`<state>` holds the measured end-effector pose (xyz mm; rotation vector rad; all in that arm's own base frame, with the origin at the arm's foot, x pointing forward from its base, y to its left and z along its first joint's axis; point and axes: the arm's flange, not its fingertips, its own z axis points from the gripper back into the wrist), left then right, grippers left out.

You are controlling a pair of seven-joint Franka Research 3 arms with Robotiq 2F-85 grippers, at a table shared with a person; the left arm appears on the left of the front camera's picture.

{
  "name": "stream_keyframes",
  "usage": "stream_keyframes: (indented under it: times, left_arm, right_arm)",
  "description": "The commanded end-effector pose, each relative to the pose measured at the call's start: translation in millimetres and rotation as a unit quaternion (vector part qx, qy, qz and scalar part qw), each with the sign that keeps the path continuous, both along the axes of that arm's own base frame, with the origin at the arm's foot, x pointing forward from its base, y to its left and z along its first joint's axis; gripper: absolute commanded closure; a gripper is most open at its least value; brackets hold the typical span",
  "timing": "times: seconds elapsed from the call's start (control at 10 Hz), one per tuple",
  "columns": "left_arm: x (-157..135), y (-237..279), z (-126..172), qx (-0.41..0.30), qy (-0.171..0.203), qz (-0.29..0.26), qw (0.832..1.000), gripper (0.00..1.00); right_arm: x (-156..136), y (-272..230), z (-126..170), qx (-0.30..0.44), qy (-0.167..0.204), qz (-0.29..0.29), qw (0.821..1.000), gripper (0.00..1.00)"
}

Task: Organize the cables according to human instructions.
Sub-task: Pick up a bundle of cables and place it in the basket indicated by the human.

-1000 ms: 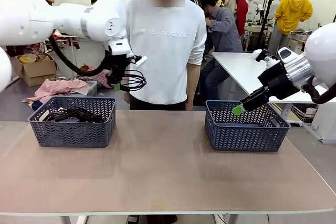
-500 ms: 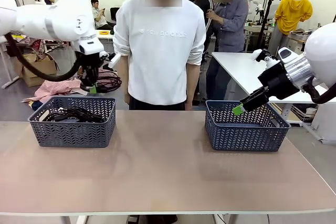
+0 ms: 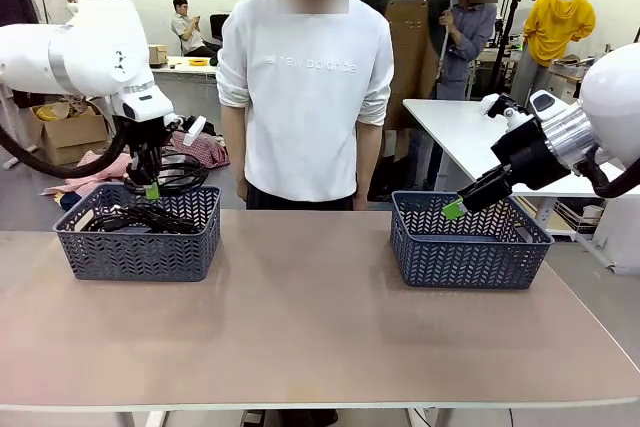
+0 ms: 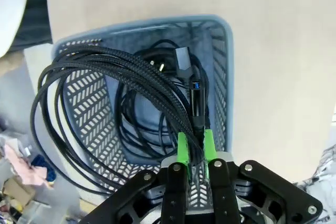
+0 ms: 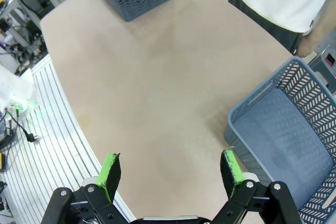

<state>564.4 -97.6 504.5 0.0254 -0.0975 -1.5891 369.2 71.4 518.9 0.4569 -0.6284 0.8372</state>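
- The coiled cable [image 4: 100,98] hangs from the left claw [image 4: 194,142], whose green pads are clamped together on a few strands at one edge of the coil; the rest of the loop sags free above the left basket [image 3: 137,231].
- Risk, as I judge it: the grip is on only part of the bundle, so the loops could slide apart and spill, or a strand could drag over the basket's rim and end up half in, half out on the bench [image 3: 320,337].
- A second risk: in the left wrist view much of the loop spreads beyond the basket's wall, so a release from here might drape it over the edge, not inside.
- A loose plug end could also catch in the basket's open lattice, or snag the cables below.
- The left basket already holds other black cables [image 4: 157,114], piled loosely with a plug end [image 4: 184,59] showing; how many lie there I cannot tell.
- The right basket [image 3: 468,242] looks empty inside, its floor bare in the right wrist view.
- The right claw [image 5: 170,174] hovers with its pads wide apart, holding nothing, near the right basket.
- A person [image 3: 305,87] stands at the far side of the bench, between the two baskets.
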Motion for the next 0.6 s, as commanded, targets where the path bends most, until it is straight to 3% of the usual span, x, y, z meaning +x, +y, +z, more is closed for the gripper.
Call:
stream_keyframes:
  times: [0.0, 0.4, 0.5]
  left_arm:
    - [-8, -1, -5, -0.006, -0.001, 0.022, 1.0, 1.0]
    - [-6, 0, -21, -0.008, 0.008, 0.031, 0.999, 1.0]
    - [-5, 1, -21, -0.005, 0.007, 0.036, 0.999, 0.69]
  right_arm:
    - [3, 0, -3, 0.015, -0.007, 0.012, 1.0, 0.0]
    - [3, 0, -3, 0.015, -0.007, 0.012, 1.0, 0.0]
    - [3, 0, -3, 0.015, -0.007, 0.012, 1.0, 0.0]
